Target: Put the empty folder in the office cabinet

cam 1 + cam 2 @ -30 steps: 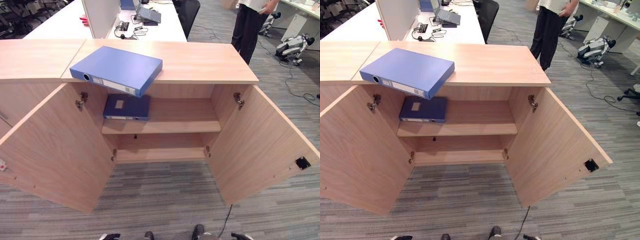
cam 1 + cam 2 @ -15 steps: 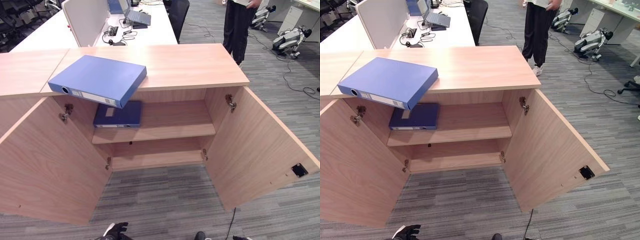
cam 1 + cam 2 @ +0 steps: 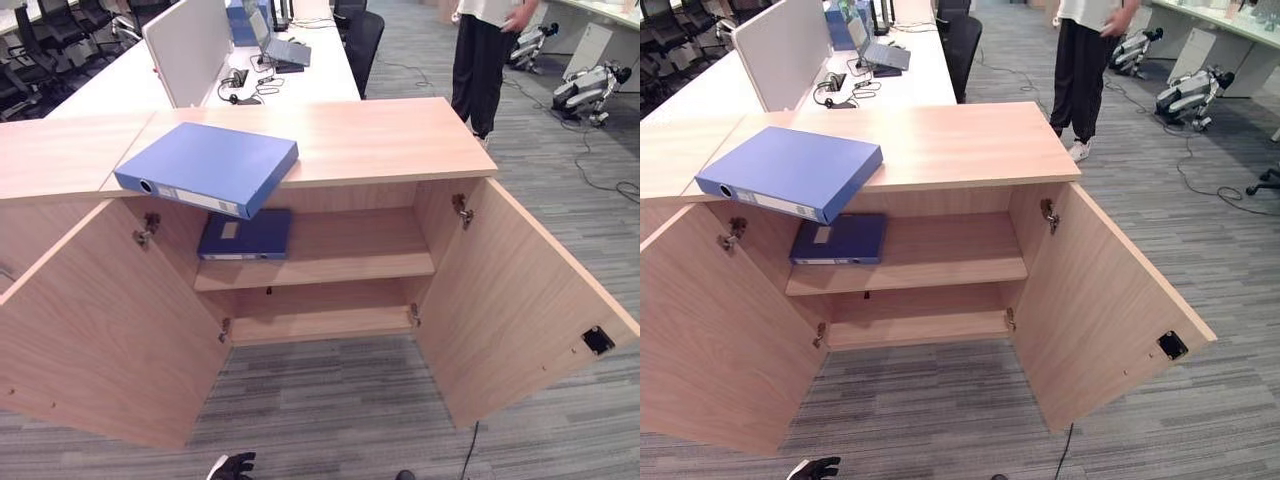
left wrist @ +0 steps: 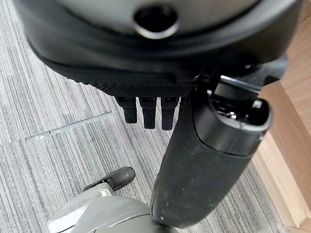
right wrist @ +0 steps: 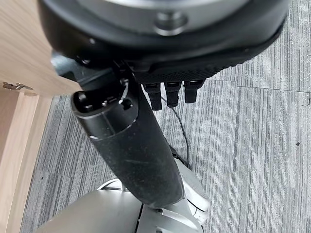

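A blue box folder [image 3: 207, 167] lies flat on top of the wooden office cabinet [image 3: 380, 140], its near corner hanging over the front edge. A second, darker blue folder [image 3: 245, 236] lies on the left of the cabinet's upper shelf [image 3: 350, 255]. Both cabinet doors stand wide open. My left hand [image 3: 232, 466] hangs low above the carpet, well short of the cabinet, and in its wrist view its fingers [image 4: 146, 111] point straight down, holding nothing. My right hand [image 5: 131, 145] hangs the same way over the carpet, its fingers [image 5: 167, 92] straight and empty.
The left door [image 3: 100, 320] and the right door [image 3: 520, 300] swing out towards me on both sides. The lower shelf [image 3: 320, 320] is bare. Behind the cabinet is a white desk [image 3: 200, 70] with a laptop and a divider. A person [image 3: 480, 50] stands at the back right.
The whole picture has shifted, so the camera has moved. The folders and the cabinet stay as they were. My left hand still hangs at the lower edge.
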Motion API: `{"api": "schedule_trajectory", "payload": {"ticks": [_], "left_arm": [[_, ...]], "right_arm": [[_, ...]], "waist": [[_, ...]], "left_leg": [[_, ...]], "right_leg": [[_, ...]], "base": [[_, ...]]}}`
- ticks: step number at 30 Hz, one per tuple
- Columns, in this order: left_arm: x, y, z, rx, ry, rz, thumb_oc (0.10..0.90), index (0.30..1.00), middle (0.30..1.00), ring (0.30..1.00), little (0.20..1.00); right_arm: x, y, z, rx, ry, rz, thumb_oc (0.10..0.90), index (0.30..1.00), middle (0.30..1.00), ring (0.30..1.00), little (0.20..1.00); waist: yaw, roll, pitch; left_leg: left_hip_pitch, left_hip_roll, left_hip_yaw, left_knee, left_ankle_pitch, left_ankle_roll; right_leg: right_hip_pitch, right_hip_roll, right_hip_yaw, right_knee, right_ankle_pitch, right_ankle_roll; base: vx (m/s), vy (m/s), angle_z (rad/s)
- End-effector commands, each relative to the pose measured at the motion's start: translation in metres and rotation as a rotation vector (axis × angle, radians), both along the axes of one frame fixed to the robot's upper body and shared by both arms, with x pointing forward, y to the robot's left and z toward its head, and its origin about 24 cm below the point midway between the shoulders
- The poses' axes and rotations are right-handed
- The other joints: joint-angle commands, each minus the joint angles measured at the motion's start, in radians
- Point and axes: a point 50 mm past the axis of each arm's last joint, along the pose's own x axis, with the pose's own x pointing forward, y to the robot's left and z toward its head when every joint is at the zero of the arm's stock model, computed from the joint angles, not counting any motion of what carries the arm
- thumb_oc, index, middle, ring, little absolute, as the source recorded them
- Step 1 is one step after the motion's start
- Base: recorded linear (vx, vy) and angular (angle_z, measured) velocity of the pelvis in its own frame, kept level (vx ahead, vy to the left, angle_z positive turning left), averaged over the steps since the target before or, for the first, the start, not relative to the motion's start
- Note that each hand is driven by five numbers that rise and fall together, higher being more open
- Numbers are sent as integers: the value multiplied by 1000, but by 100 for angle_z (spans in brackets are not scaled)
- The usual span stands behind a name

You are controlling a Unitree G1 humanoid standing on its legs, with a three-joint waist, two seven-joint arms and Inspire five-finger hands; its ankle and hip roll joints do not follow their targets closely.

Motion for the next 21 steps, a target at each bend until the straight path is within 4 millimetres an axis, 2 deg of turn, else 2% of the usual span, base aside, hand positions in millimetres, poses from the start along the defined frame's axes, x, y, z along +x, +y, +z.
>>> {"api": "schedule_trajectory", "payload": {"ticks": [1,6,10,21], "left_arm": [[39,6,13,24,-114,-25,800,900,900,900,900],[43,7,15,32,-125,-31,800,900,900,900,900],[44,9,15,41,-123,-36,800,900,900,900,900],[34,11,11,49,-74,-43,800,900,900,900,900]], "right_arm": [[33,15,2,28,-80,44,800,900,900,900,900],[35,24,1,50,-83,54,800,900,900,900,900],[36,29,0,62,-88,49,800,900,900,900,900],[38,34,0,65,-87,75,800,900,900,900,900]], "waist": [[35,-48,60],[41,-61,69],[44,-71,71],[39,-79,74]], "left_leg": [[109,-12,22,61,-181,-9],[107,-34,10,37,-172,8],[121,-61,-13,2,-170,29],[125,-115,-15,-4,-180,70]], "right_leg": [[-111,-94,7,71,-38,87],[-128,-116,22,92,-18,105],[-135,-152,25,123,-1,125],[-147,-213,34,174,47,160]], "base": [[-97,110,1],[-72,99,5],[-59,141,14],[-49,110,10]]}}
